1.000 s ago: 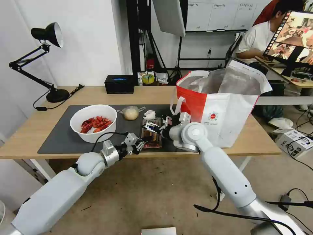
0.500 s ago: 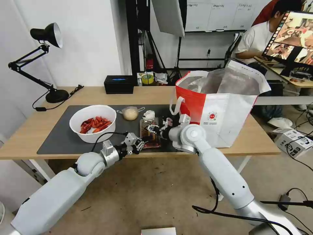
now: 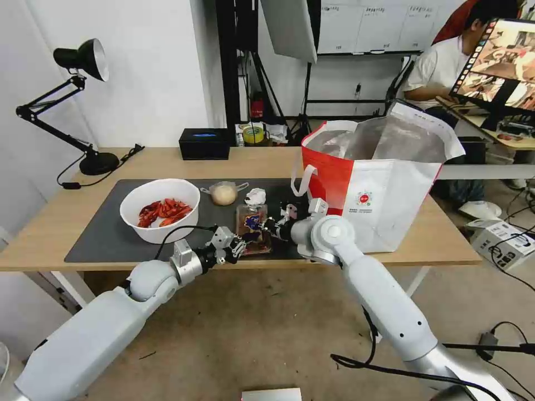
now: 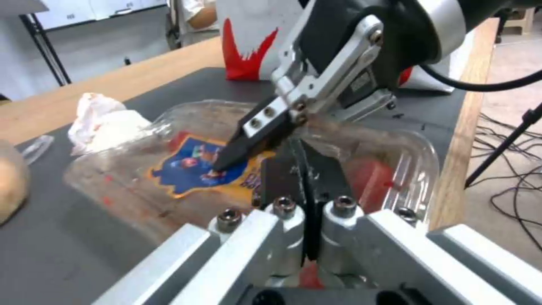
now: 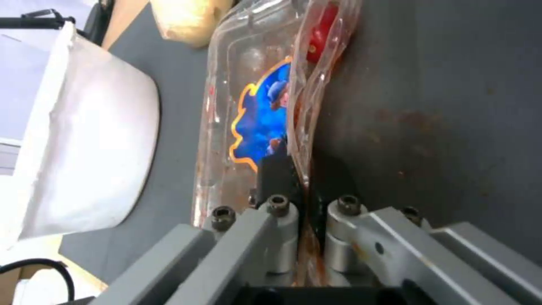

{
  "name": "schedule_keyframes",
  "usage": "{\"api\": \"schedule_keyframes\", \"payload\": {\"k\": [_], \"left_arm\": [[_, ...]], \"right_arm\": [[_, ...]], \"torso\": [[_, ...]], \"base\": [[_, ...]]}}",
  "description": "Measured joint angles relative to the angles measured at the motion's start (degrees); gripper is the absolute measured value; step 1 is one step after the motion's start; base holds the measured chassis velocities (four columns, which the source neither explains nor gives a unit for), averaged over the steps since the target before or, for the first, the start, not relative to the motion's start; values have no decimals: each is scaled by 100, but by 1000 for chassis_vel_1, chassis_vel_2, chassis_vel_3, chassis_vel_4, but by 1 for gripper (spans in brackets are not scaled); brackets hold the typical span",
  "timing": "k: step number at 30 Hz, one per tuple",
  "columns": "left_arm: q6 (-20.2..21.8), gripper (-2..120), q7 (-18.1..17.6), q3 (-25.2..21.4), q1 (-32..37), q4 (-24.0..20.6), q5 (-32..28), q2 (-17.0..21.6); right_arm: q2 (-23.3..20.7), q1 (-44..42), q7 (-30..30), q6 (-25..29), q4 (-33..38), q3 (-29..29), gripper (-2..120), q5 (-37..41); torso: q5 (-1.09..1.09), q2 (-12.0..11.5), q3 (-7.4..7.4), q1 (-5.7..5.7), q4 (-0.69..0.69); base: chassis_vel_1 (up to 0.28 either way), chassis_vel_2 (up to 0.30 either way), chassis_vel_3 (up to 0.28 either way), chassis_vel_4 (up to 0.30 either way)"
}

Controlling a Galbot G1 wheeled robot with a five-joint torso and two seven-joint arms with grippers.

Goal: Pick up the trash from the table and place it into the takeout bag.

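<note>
The clear hinged tray (image 3: 251, 223) with a blue label lies about flat on the dark mat, between both grippers. My left gripper (image 3: 241, 243) is shut on its near rim (image 4: 305, 178). My right gripper (image 3: 266, 227) is shut on the rim facing the bag (image 5: 308, 169); its black fingers (image 4: 248, 140) pinch the plastic. The white bowl of red shells (image 3: 160, 209) sits left of the tray. Behind the tray lie the small bag with the beige ball (image 3: 224, 194) and the crumpled tissue (image 3: 255, 195). The red-and-white takeout bag (image 3: 379, 195) stands open at the right of the table (image 3: 446, 239).
A black desk lamp (image 3: 83, 111) stands at the back left corner, its cable trailing on the wood. A black box (image 3: 204, 143) sits at the table's back edge. A person sits at another desk beyond the bag.
The tray still lies about flat, its blue label now in view. My right gripper has moved down slightly and closed on the rim; the left gripper has barely moved.
</note>
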Motion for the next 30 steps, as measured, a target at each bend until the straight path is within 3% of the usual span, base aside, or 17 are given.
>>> {"api": "schedule_keyframes", "payload": {"k": [8, 16, 26, 29, 30], "left_arm": [[-14, 0, -13, -461, 399, -199, -55, 245], [-173, 0, 20, -1350, 1362, -603, -88, 506], [-232, 1, -79, -2631, 2655, -1194, -100, 471], [-226, 18, -68, -3316, 3278, -1470, -237, 371], [-226, 18, -68, -3316, 3278, -1470, -237, 371]], "right_arm": [[-21, 90, -210, 93, -9, 23, 0, -147], [-14, 66, -339, 113, 103, 17, 0, -156], [-92, -181, -574, 167, 548, 67, 0, -158], [-184, -296, -969, 329, 779, 83, 0, -157], [-184, -296, -969, 329, 779, 83, 0, -157]], "torso": [[-1, -2, 1, 0, -2], [-1, -2, 1, 0, -1], [-1, -1, 0, 0, -2], [-1, -1, 0, 0, -1], [-1, -1, 0, 0, -1]], "base": [[0, 0, 0, 0], [0, 0, 0, 0], [0, 0, 0, 0], [0, 0, 0, 0], [0, 0, 0, 0]]}}
